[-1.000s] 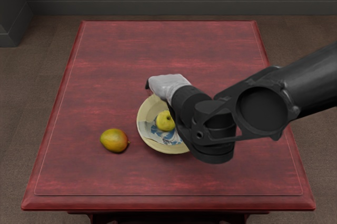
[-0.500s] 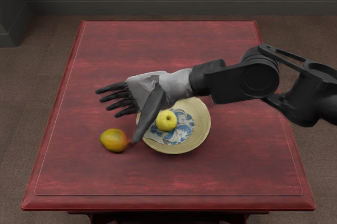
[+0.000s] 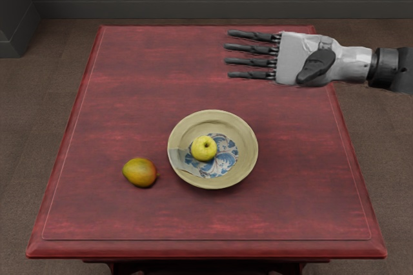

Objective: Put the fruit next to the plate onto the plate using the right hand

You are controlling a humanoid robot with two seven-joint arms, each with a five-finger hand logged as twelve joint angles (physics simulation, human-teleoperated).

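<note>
Red tabletop (image 3: 129, 81) bears the plate (image 3: 250, 149), an apple (image 3: 204, 148) on it; the mango (image 3: 140, 172) lies beside, untouched since the right hand (image 3: 285, 58) hovers apart, fingers outstretched, empty.

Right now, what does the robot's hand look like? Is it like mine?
A bit! The right hand has a white-grey boxy palm, four thin black jointed fingers and a dark thumb. Its wrist is pale grey, then the arm turns black. No cables or markings show.
</note>
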